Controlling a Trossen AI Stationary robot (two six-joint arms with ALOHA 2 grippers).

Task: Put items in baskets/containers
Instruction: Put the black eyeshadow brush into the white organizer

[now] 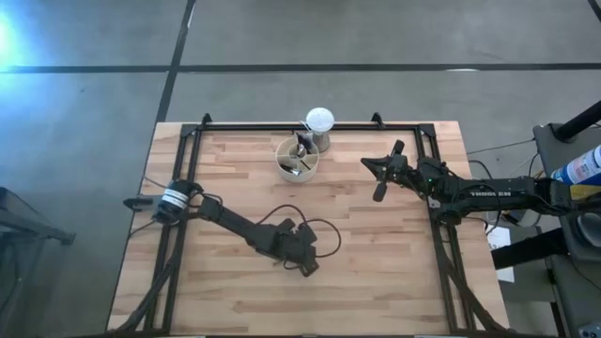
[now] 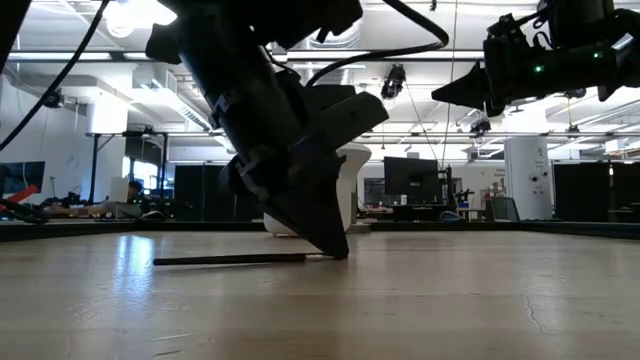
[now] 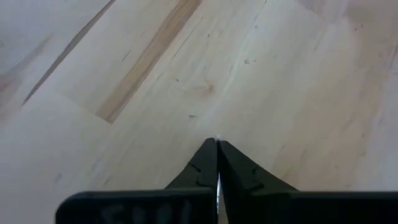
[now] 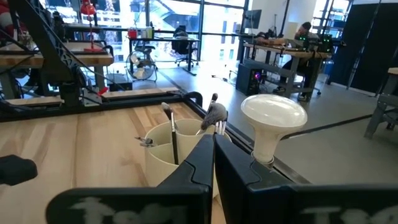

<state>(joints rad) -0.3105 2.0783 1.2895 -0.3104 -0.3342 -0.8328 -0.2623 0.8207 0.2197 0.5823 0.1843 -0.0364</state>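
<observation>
One thin dark makeup brush [image 2: 230, 260] lies flat on the wooden table; in the high view my left arm hides it. My left gripper [image 2: 338, 252] [image 1: 307, 270] [image 3: 216, 142] points down at the table, near its near-middle, shut at the brush's end. The cream divided organiser cup [image 1: 296, 160] [image 4: 168, 155] stands by the far edge with several brushes upright in it. My right gripper [image 1: 368, 163] [image 4: 214, 140] [image 2: 455, 95] hovers shut and empty above the table, to the right of the cup. My left gripper comes steeply from above, its shut fingertips [image 2: 332, 248] down on the table at the right end of the brush [image 2: 300, 257]. The brush lies along the table toward its left. The fingers themselves hide the pinch; from the wrist, only a pale speck shows at their tips.
A white reflector light bulb stands upright right behind the cup at the far edge. A black frame rail [image 1: 310, 124] runs round the table. Bare wood [image 1: 394, 272] lies on the table's right and near sides.
</observation>
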